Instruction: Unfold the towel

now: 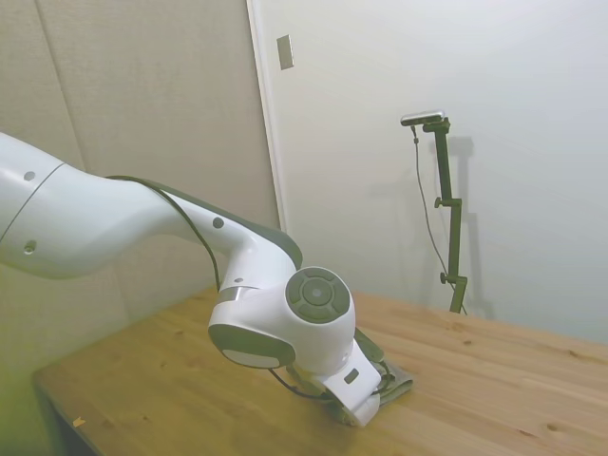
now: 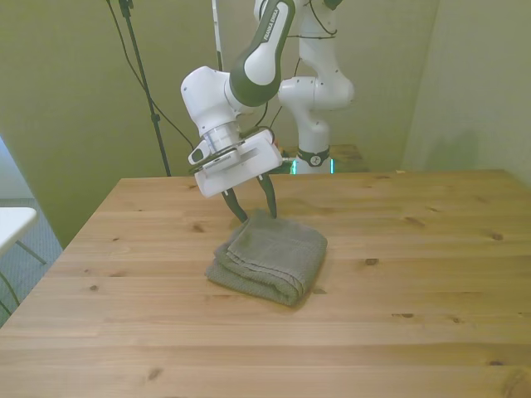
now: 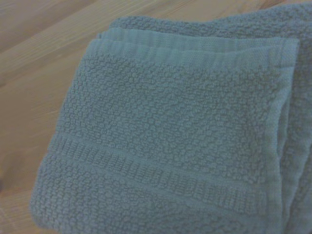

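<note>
From the side, the white arm point(image 1: 142, 228) reaches in from the left and bends down low over the table point(image 1: 494, 380), its bulky wrist joint hiding most of what lies beneath it. Only a grey-green corner of the towel point(image 1: 397, 378) shows just to the right of the wrist, flat on the wood, and the fingers cannot be made out from here. In the front view, the towel point(image 2: 270, 255) lies folded in several layers near the middle of the table point(image 2: 415, 315), its stacked edges showing along the side toward the front view's left and along the near side. The gripper point(image 2: 255, 210) points down at the far edge of the towel, with its two dark fingers point(image 2: 236, 205) spread moderately apart, one tip at the far left corner of the cloth and the other just at or on its far edge; nothing is held between them. Whether the tips actually press on the cloth cannot be told. The wrist view is filled by the towel point(image 3: 175, 136) from close by: a bumpy terry weave, a woven band across it, and layered hems at one corner, with bare wood of the table point(image 3: 34, 73) beside it.
</note>
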Controlling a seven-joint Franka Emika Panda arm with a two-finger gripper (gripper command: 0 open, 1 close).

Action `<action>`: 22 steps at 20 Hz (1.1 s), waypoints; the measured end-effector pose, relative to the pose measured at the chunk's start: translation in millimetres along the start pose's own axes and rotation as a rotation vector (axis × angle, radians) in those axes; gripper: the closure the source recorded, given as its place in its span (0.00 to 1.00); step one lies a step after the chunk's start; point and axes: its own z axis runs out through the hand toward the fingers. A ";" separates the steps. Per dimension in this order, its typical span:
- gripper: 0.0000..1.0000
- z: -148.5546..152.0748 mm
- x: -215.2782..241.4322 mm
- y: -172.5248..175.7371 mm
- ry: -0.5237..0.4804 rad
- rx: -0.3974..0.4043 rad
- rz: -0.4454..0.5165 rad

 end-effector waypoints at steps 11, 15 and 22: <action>1.00 0.9 2.9 6.6 -0.002 0.000 0.003; 1.00 0.3 3.4 7.4 -0.001 0.000 0.001; 1.00 -10.9 10.8 0.5 0.021 0.010 0.000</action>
